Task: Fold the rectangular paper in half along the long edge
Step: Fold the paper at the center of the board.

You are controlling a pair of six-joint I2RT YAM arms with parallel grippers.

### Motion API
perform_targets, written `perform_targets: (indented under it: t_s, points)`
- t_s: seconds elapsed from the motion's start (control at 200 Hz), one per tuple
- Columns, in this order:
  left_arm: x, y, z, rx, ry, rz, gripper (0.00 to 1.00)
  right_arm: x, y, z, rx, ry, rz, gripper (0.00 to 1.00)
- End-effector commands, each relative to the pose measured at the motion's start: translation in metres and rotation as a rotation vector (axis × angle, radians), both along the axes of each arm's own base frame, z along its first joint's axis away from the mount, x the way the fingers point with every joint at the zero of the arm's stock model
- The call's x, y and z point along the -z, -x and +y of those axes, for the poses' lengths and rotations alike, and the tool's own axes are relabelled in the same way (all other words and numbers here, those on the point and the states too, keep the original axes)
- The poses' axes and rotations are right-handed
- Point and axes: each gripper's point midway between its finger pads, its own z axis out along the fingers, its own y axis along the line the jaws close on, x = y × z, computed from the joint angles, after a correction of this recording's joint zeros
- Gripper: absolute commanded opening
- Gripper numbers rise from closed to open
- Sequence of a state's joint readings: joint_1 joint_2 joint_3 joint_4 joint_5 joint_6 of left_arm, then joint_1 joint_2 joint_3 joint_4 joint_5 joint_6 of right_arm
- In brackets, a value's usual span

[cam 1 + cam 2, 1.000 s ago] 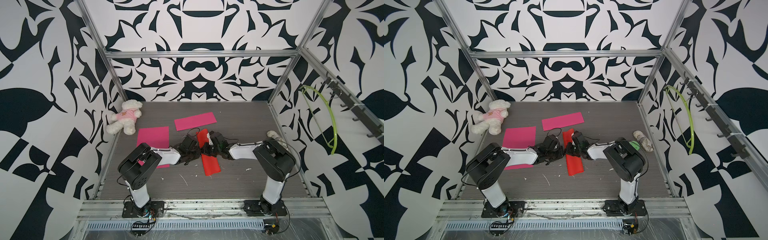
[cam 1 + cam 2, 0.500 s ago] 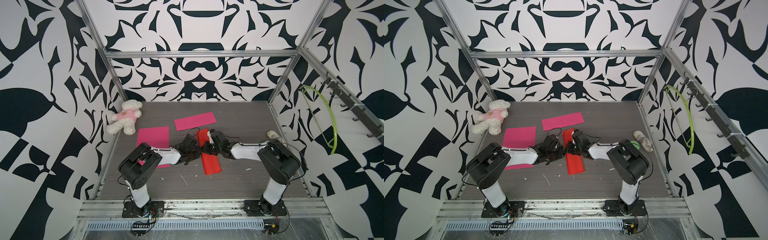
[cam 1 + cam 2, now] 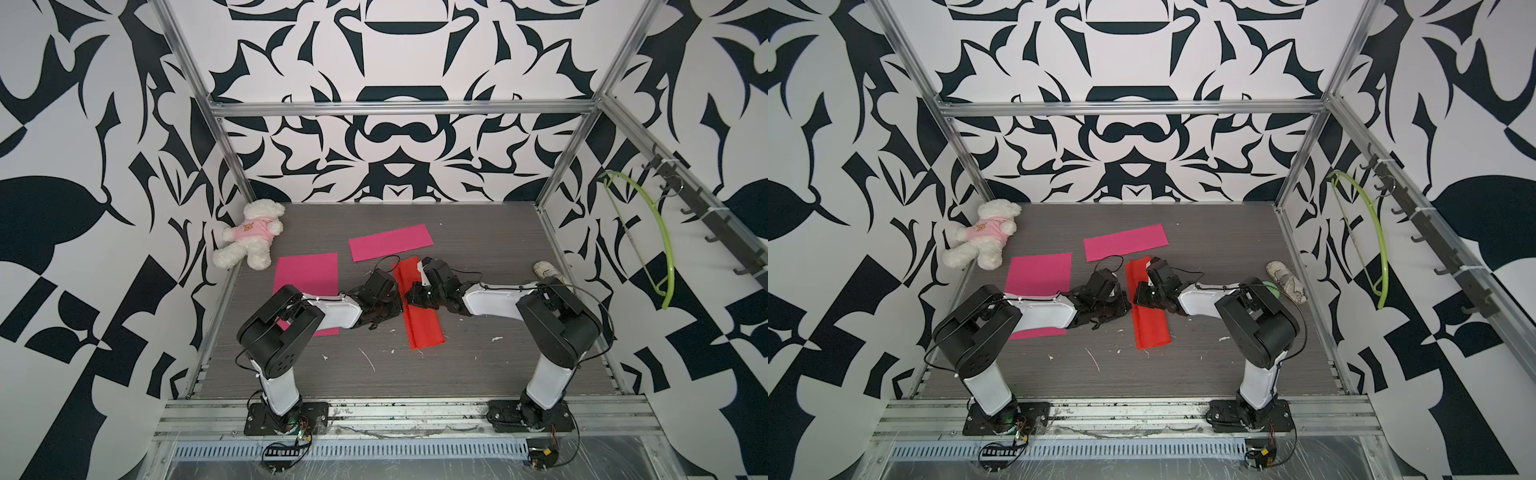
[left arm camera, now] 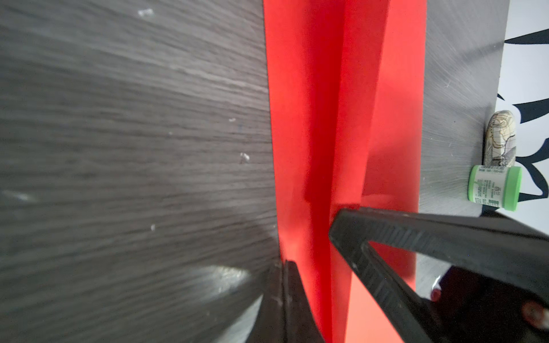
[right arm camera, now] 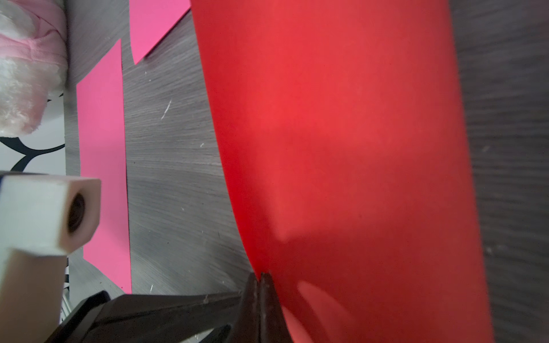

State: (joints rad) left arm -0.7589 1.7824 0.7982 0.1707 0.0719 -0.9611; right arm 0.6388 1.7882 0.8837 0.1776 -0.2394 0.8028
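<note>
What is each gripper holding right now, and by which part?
The right gripper pinches the red paper by its lifted long edge. The left gripper is shut at the paper's other long side; whether it grips the paper cannot be told.

Lab test cell: aluminium frame [image 3: 399,109], patterned walls [image 3: 399,50].
</note>
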Motion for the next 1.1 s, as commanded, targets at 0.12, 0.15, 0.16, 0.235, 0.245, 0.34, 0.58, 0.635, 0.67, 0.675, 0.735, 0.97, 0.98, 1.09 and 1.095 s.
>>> perform_targets:
  t_s: [0.12, 0.15, 0.16, 0.235, 0.245, 0.34, 0.58, 0.635, 0.67, 0.675, 0.735, 0.97, 0.98, 1.09, 1.095]
  points:
    - [0.09, 0.083, 0.09, -0.004, -0.393, 0.342, 0.03, -0.002, -0.01, 0.005, -0.013, 0.004, -0.02, 0.0]
    - [0.09, 0.083, 0.09, -0.004, -0.392, 0.342, 0.03, -0.001, -0.009, 0.005, -0.015, 0.004, -0.018, 0.0]
    - [0.09, 0.083, 0.09, -0.005, -0.392, 0.342, 0.03, 0.0, -0.009, 0.005, -0.015, 0.005, -0.017, 0.0]
    - [0.09, 0.084, 0.09, -0.005, -0.392, 0.342, 0.03, 0.003, -0.009, 0.006, -0.017, 0.005, -0.012, 0.0]
    - [0.09, 0.084, 0.09, -0.004, -0.392, 0.342, 0.03, 0.003, -0.009, 0.006, -0.017, 0.004, -0.011, 0.0]
    - [0.09, 0.083, 0.09, -0.004, -0.393, 0.342, 0.03, 0.007, -0.008, 0.004, -0.015, 0.01, -0.001, 0.0]
    - [0.091, 0.083, 0.09, -0.004, -0.391, 0.341, 0.03, 0.012, -0.004, 0.003, -0.009, -0.004, 0.019, 0.0]
    - [0.091, 0.084, 0.09, -0.003, -0.389, 0.343, 0.03, 0.008, -0.003, 0.005, -0.011, -0.023, 0.017, 0.0]
    - [0.092, 0.084, 0.09, -0.003, -0.388, 0.344, 0.03, 0.005, -0.004, 0.007, -0.013, -0.037, 0.014, 0.0]
    - [0.092, 0.084, 0.09, -0.003, -0.389, 0.345, 0.03, 0.005, -0.004, 0.007, -0.013, -0.039, 0.013, 0.0]
    - [0.092, 0.084, 0.09, -0.002, -0.389, 0.345, 0.03, 0.001, -0.004, 0.009, -0.013, -0.054, 0.012, 0.0]
    - [0.092, 0.083, 0.089, -0.001, -0.388, 0.341, 0.03, 0.0, -0.004, 0.007, -0.01, -0.047, 0.008, 0.0]
    - [0.092, 0.083, 0.089, -0.001, -0.387, 0.341, 0.03, 0.001, -0.004, 0.006, -0.01, -0.044, 0.009, 0.0]
    - [0.091, 0.083, 0.089, -0.002, -0.386, 0.34, 0.03, 0.009, -0.003, 0.003, -0.006, -0.03, 0.021, 0.0]
    - [0.091, 0.083, 0.089, -0.002, -0.386, 0.34, 0.03, 0.011, -0.002, 0.003, -0.006, -0.028, 0.024, 0.0]
